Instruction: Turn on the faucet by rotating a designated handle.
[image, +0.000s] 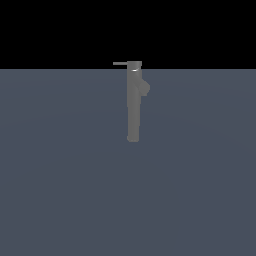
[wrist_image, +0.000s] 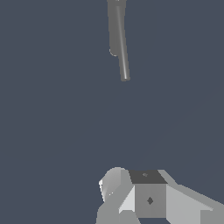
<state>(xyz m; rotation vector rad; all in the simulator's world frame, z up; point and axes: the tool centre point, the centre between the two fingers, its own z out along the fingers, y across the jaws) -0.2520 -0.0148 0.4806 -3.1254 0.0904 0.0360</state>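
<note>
the faucet (image: 133, 105) stands upright on the grey floor (image: 60, 190), its handle (image: 120, 63) jutting sideways from the cap. the handle looks rigid and thin, best pushed near its free tip. the gripper (wrist_image: 131, 197) sits well apart from the faucet; whether its jaws are parted cannot be told.

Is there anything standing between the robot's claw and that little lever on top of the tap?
Nothing visible does. In the wrist view only bare grey floor lies between the gripper and the faucet with its handle. The exterior view shows the faucet standing alone.
</note>
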